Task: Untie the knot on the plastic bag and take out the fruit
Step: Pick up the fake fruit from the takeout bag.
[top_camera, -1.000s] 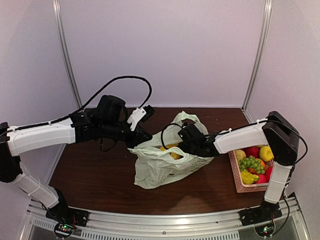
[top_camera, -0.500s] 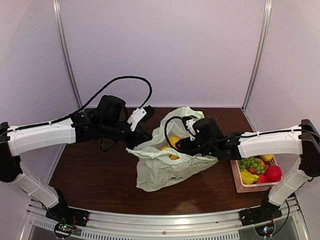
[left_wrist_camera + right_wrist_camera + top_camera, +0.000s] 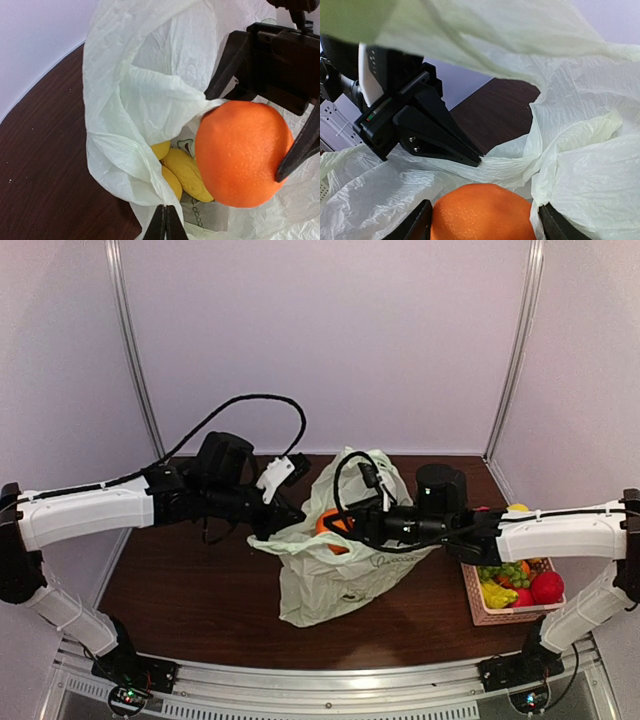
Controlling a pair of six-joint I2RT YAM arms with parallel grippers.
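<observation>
High rear overview; close opposed wrist views, both on the orange.

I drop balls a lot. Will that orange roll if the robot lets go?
Probably: the orange looks round and smooth, so it would likely roll. The right fingers pinch only its sides, so it might slip. The crinkly plastic bag around it could catch it.

1. Inside the plastic bag, you see the yellow fruit only partly; the bag's folds cover most of the rest.
2. Your right wrist view cuts off the orange's underside.
3. Beside the bag, the right arm hides part of the basket.
</observation>
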